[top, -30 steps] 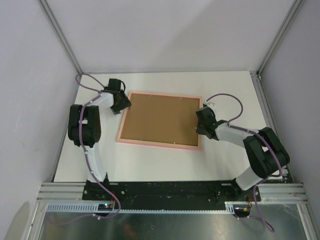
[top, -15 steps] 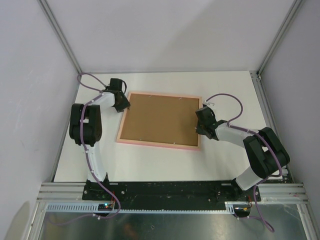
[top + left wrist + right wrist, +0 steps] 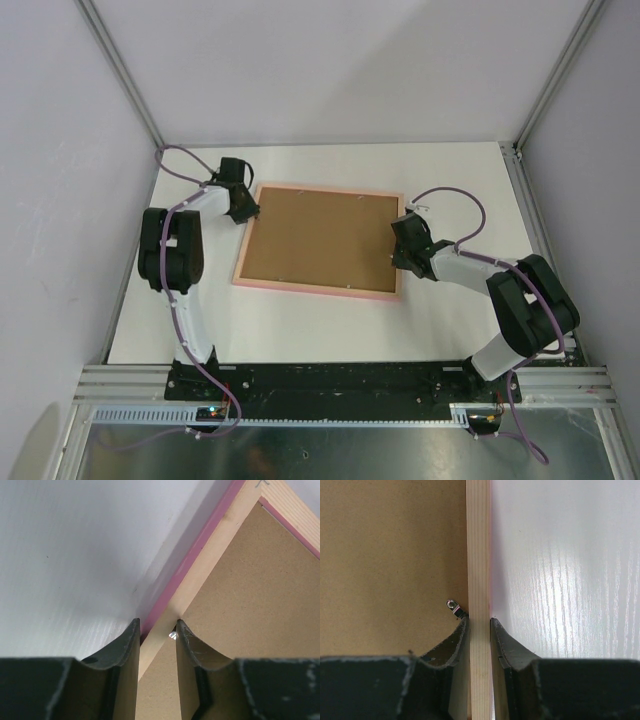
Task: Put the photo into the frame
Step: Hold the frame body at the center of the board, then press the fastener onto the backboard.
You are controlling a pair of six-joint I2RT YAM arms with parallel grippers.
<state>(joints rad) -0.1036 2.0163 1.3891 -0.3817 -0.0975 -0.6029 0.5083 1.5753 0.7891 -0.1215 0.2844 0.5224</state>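
Note:
The frame (image 3: 320,291) lies back side up on the white table, with the plain brown backing board (image 3: 325,240) set inside it. The photo is hidden. My left gripper (image 3: 248,208) is at the frame's far left corner. In the left wrist view its fingers (image 3: 157,630) straddle the pale wood rail (image 3: 215,545) and close on it. My right gripper (image 3: 403,250) is at the frame's right side. In the right wrist view it (image 3: 479,622) is shut on the wood rail (image 3: 477,540), one finger on the board side and one on the table side.
A small metal retaining tab (image 3: 454,607) sits on the backing board (image 3: 390,555) just ahead of my right gripper's inner finger. Another tab (image 3: 173,635) glints by my left gripper's inner finger. Grey walls with metal posts enclose the white table (image 3: 330,325).
My left gripper has shifted slightly towards the far left corner of the frame. The frame, the board and the right arm have not visibly moved.

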